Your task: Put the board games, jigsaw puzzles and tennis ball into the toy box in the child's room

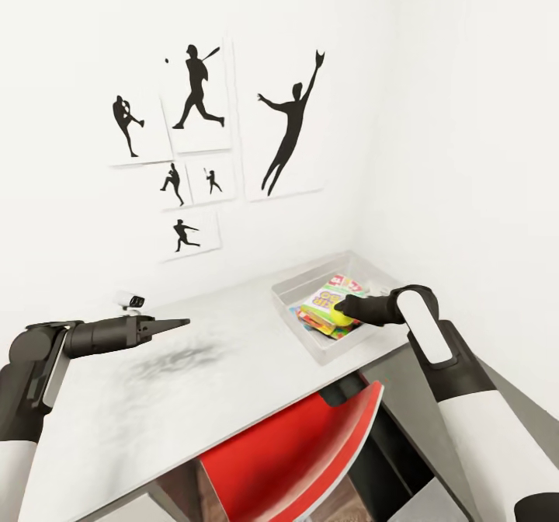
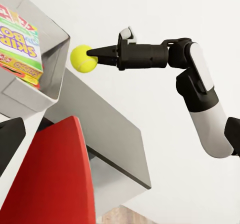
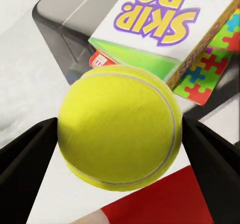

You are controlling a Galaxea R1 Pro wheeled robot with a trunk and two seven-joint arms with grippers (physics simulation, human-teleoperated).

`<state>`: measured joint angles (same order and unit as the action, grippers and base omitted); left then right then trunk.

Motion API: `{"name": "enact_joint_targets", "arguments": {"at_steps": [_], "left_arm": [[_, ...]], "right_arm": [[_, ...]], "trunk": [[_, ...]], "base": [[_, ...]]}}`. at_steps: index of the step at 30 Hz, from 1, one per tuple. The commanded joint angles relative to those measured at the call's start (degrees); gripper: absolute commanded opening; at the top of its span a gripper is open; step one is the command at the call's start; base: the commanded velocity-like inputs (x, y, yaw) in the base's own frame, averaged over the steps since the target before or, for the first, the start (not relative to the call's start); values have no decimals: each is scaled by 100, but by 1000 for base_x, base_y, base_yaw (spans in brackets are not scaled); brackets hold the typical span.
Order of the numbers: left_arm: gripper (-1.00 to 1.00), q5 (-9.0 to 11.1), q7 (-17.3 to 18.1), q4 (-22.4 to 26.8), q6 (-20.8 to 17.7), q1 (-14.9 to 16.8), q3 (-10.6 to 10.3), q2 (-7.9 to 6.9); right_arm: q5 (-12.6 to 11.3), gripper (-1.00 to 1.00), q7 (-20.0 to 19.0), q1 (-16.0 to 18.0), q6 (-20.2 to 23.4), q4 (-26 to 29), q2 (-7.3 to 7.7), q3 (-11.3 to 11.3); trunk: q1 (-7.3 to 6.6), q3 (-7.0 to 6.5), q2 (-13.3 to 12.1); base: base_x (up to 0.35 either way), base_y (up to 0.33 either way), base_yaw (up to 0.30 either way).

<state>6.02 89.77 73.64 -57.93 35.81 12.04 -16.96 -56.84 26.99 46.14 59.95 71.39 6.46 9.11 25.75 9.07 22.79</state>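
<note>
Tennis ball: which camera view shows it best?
The right wrist view: the tennis ball looms large between the right gripper's fingers. The left wrist view shows it small at the fingertips; the head view shows a sliver over the toy box.

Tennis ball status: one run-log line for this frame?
right gripper: shut on tennis ball | ball: over toy box edge | box contents: SKIP-BO box, jigsaw puzzle | left gripper: open, over table
</note>
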Motion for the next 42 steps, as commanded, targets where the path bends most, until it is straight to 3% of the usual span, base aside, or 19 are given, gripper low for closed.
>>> {"name": "enact_joint_targets", "arguments": {"at_steps": [1, 14, 23, 38, 42], "left_arm": [[100, -4, 23, 1, -61, 5, -1, -1], [100, -4, 23, 1, -61, 3, 0, 0], [100, -4, 23, 1, -61, 4, 0, -2], [100, -4, 23, 1, -61, 5, 3, -8], [100, -4, 23, 1, -61, 4, 7, -9]], "right_arm": [[-56, -100, 60, 5, 5, 5, 3, 14], [-45, -100, 69, 5, 5, -8, -74, 82], [457, -100, 65, 42, 5, -36, -92, 60], [499, -100, 73, 262, 5, 24, -195, 82], [511, -100, 82, 315, 5, 16, -204, 177]], "trunk": [[4, 13, 13], [4, 66, 13], [4, 149, 13], [4, 275, 13], [4, 301, 13]], "base": [[0, -14, -33], [0, -2, -4], [0, 0, 0], [0, 0, 0], [0, 0, 0]]}}
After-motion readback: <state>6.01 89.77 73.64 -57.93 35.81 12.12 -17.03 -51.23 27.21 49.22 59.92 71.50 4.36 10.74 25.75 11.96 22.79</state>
